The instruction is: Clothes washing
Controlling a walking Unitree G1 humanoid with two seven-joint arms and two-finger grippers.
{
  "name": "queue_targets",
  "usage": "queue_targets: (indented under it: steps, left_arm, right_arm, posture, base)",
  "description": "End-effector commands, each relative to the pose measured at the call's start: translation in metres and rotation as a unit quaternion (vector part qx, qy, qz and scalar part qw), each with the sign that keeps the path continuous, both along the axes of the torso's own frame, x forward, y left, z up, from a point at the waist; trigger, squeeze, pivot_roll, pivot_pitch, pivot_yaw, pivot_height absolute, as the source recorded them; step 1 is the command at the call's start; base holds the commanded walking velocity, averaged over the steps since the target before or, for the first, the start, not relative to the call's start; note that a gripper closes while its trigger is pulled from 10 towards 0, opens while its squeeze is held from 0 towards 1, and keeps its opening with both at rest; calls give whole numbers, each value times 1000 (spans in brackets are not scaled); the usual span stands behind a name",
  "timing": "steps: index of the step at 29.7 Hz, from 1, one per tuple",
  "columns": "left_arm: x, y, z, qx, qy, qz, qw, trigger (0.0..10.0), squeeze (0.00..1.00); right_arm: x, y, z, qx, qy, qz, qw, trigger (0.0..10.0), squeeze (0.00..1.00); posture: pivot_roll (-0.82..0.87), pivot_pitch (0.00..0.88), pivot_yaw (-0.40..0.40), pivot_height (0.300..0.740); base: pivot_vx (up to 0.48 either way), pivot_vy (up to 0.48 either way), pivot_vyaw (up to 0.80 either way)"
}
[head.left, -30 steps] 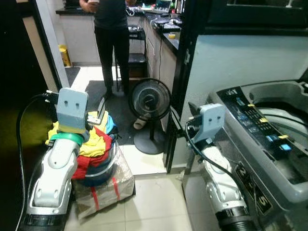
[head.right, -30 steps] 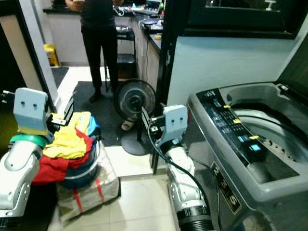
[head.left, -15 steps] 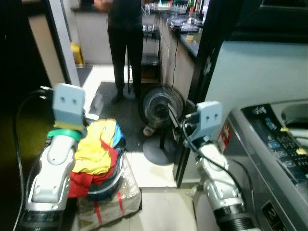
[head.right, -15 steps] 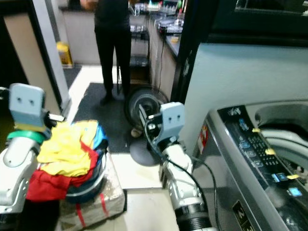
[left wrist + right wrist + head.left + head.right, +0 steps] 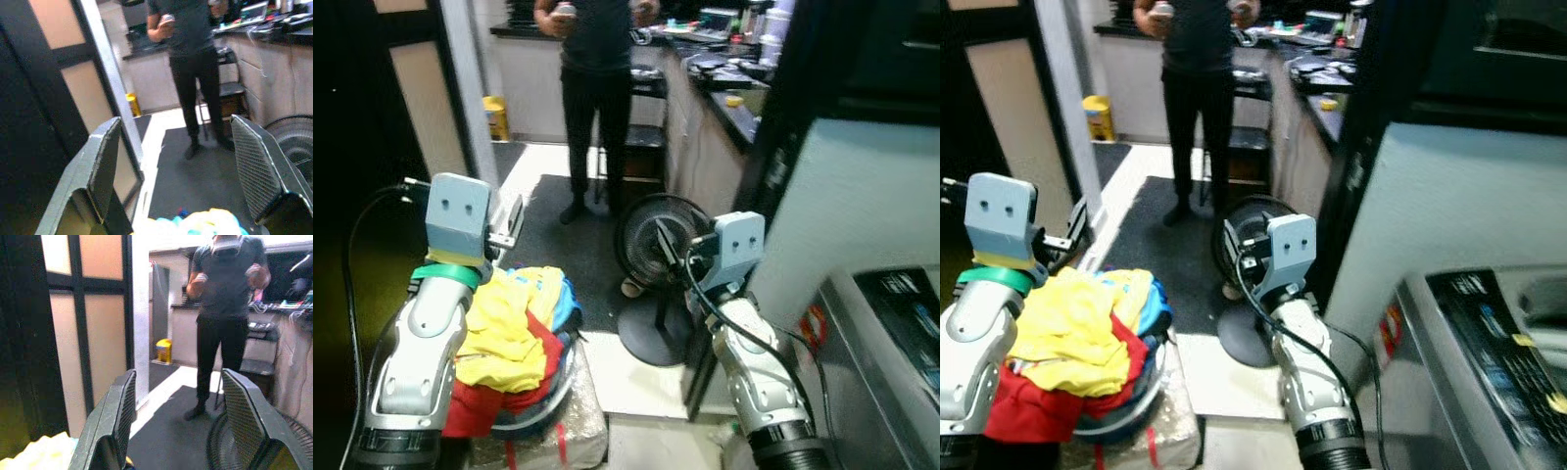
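Your washing machine (image 5: 1489, 362) stands at the robot's right, its dark control panel facing up. A person (image 5: 597, 88) in dark clothing stands well ahead on the dark mat, beside the kitchen bench (image 5: 724, 88). A standing fan (image 5: 651, 255) sits on the floor between that person and the robot.

The task's laundry, a pile of clothes (image 5: 514, 333) in yellow, red and blue, fills a round basket (image 5: 1136, 397) on the floor at the robot's left, resting on a wrapped parcel (image 5: 578, 441).

Your left claw (image 5: 181, 166) is raised well above the near side of the pile, fingers spread apart and holding nothing. Your right claw (image 5: 178, 421) is raised in front of the fan, fingers likewise apart and holding nothing. A small yellow bin (image 5: 164, 350) stands against the far wall.
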State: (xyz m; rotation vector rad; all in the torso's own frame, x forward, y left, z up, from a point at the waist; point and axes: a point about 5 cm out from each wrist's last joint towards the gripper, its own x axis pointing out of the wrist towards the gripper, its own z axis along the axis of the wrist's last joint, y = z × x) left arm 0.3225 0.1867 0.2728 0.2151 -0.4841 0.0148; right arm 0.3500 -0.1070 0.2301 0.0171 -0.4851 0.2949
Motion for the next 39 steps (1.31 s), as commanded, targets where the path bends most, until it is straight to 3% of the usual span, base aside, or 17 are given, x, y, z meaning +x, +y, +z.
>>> queue_targets:
  steps: [1, 18, 39]
  left_arm:
    - [0, 1, -4, 5, 8, 5, 1000, 10000, 0]
    - [1, 1, -4, 9, 7, 6, 1000, 10000, 0]
    - [4, 2, -26, 7, 64, 2, 998, 10000, 0]
  right_arm:
    - [0, 1, 1, 5, 1, 2, 1000, 10000, 0]
    - [-1, 1, 2, 11, -2, 4, 1000, 10000, 0]
    - [-2, 2, -3, 4, 2, 5, 1000, 10000, 0]
  posture:
    - [47, 16, 31, 740]
    - [45, 14, 34, 740]
    - [43, 13, 34, 740]
  base:
    - [472, 0, 0]
    - [463, 0, 0]
    - [0, 0, 0]
